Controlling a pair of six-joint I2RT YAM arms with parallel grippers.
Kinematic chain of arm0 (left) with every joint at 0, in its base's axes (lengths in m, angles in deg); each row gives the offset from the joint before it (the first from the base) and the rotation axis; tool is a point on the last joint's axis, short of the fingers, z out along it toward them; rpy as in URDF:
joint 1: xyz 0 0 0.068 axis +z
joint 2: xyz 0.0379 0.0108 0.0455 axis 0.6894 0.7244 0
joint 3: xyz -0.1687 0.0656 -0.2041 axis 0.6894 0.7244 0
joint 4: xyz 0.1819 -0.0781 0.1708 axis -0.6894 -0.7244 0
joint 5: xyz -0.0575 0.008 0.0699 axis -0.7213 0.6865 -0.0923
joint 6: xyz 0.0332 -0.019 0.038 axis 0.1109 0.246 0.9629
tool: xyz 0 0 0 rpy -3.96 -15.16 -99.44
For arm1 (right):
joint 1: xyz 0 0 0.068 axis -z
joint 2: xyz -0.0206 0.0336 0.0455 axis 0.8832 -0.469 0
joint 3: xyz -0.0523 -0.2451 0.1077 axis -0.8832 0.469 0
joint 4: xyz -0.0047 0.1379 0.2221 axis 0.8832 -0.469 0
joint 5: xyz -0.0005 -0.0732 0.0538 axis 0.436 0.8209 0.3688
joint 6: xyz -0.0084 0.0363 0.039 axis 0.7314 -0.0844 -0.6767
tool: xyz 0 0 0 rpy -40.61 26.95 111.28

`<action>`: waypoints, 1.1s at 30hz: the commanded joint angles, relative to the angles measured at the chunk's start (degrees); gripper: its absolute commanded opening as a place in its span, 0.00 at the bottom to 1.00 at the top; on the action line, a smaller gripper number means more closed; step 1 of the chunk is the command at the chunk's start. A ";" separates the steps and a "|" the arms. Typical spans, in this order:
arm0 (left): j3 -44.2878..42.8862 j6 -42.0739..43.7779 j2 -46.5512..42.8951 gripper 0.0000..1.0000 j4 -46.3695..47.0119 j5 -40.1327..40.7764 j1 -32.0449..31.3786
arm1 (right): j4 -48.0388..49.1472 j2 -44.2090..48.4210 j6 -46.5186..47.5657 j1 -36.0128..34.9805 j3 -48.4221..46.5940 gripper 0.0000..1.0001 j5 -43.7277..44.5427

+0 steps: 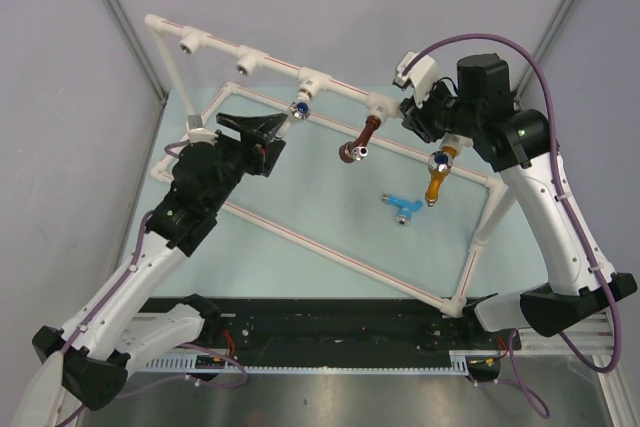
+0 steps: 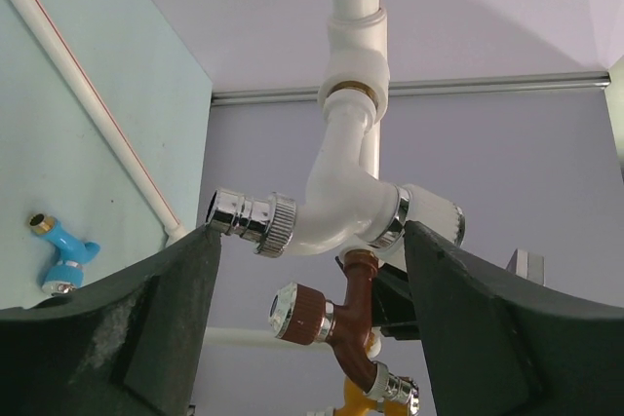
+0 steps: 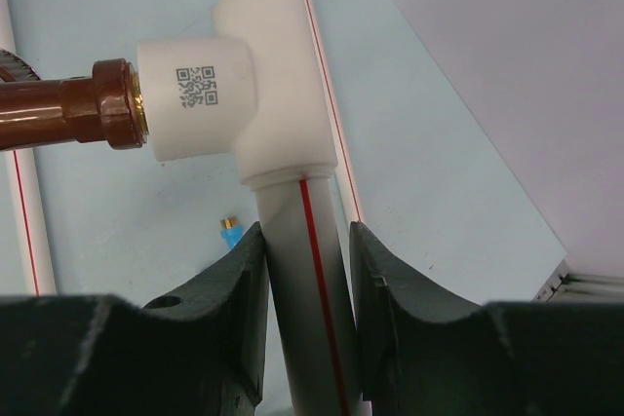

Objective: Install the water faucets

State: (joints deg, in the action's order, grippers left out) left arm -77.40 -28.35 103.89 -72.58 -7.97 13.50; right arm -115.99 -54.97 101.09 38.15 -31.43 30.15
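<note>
1. In the top view, the right arm (image 1: 560,217) is covering the stretch of the pipe frame (image 1: 330,250) above the orange-yellow faucet (image 1: 437,179), so what that tap is hanging from is partly hidden. The left wrist view is cutting the same tap off at its bottom edge.
2. The light blue faucet (image 1: 400,205) is lying loose on the table (image 1: 300,197) inside the frame, apart from both grippers. The right wrist view is catching only a brass-tipped sliver of it.
3. The brown faucet (image 3: 58,109) is sitting in a tee socket (image 3: 244,85). The right wrist view is showing the QR label (image 3: 196,86) on that socket, and it is cropping the tap's outlet end.
4. Only the left wrist view is showing the white faucet (image 2: 331,211) up close. It is seated in its own tee on the rail, with the brown tap lined up behind it.
5. The left gripper (image 2: 312,241) is standing spread wide, its fingers flanking the white faucet's chrome spout and handle end. Whether they are touching it cannot be told.
6. The right gripper (image 3: 305,260) is pinching the frame's pipe just below the brown faucet's tee, one finger pressing on each side.
</note>
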 commanded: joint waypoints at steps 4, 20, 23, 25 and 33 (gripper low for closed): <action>1.40 -2.78 0.45 0.75 3.60 1.03 1.43 | -1.26 0.56 -5.35 -0.29 1.40 0.00 4.25; 3.61 -2.26 0.10 0.24 5.89 -0.02 3.37 | -1.25 0.73 -5.18 -0.20 1.75 0.00 4.42; 3.17 -0.07 0.36 0.14 7.56 -0.19 3.63 | -1.25 0.65 -5.18 -0.38 1.66 0.00 4.42; 2.21 1.95 0.44 0.09 7.65 0.07 3.72 | -1.25 0.73 -5.18 -0.38 1.75 0.00 4.42; -3.95 20.75 1.94 0.00 4.85 1.82 3.72 | -1.25 0.74 -5.18 -0.38 1.75 0.00 4.51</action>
State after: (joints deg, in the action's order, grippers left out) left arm -76.27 -19.70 104.96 -68.49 -7.20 17.02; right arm -115.22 -54.59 101.16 37.98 -30.87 30.61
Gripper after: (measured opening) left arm 0.373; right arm 0.374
